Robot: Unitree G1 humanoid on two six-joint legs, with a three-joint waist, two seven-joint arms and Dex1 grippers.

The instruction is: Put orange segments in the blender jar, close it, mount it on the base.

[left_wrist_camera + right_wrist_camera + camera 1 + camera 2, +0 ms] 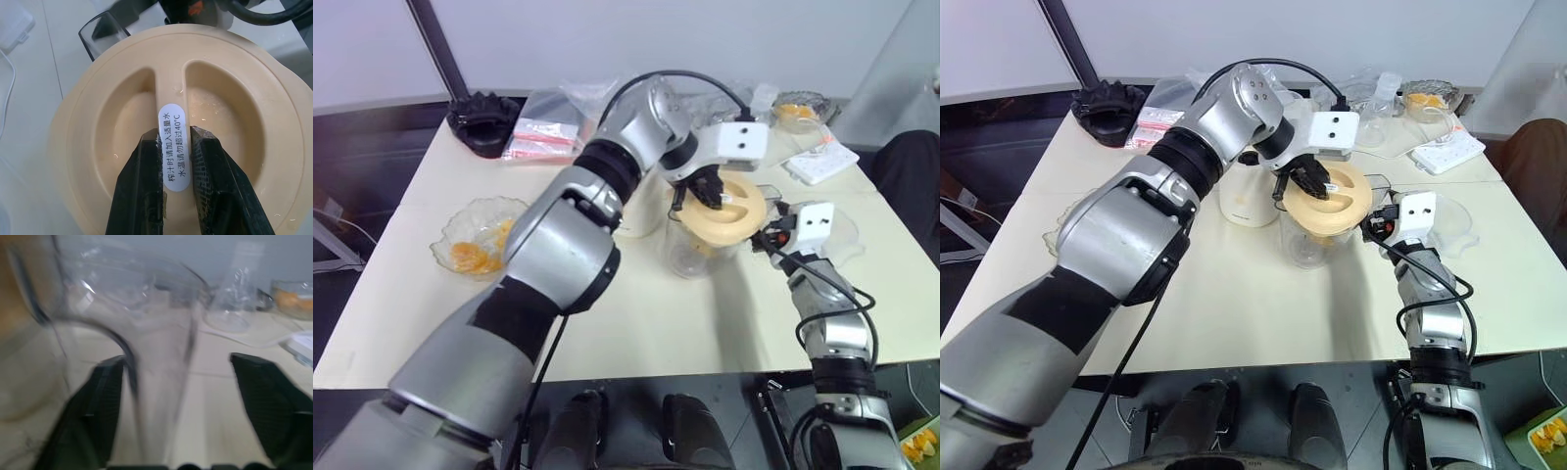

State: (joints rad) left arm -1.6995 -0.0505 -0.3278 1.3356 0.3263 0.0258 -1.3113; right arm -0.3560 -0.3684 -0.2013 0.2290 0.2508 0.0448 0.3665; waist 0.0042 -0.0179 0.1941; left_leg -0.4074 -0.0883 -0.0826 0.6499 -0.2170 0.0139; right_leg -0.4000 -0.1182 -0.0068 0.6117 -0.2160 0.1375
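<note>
Pale and cluttered, the table (401, 294) carried a glass bowl (480, 235) with orange segments (470, 257) at the robot's left, plastic bags (543, 132) and a black object (487, 122) along the far edge, and a white power strip (820, 162) far right. Near the middle stood the blender jar (1310, 245), just beside the cream base (1249, 201). On the jar's mouth sat the cream lid (171, 112), and the left gripper (175, 147) was pinched narrowly on the lid's raised centre ridge, either side of its white label. The right gripper (176, 396) had its fingers spread, straddling the jar's clear handle (161, 362) without visibly pressing it.

The step in hand looked like closing the jar. To do it well, the right gripper should probably close firmly on the handle first, so the jar cannot spin or tip. The left should then press straight down and keep the lid level, since a tilted lid may seat on one side only. Whether the lid was already fully seated could not be told.
</note>
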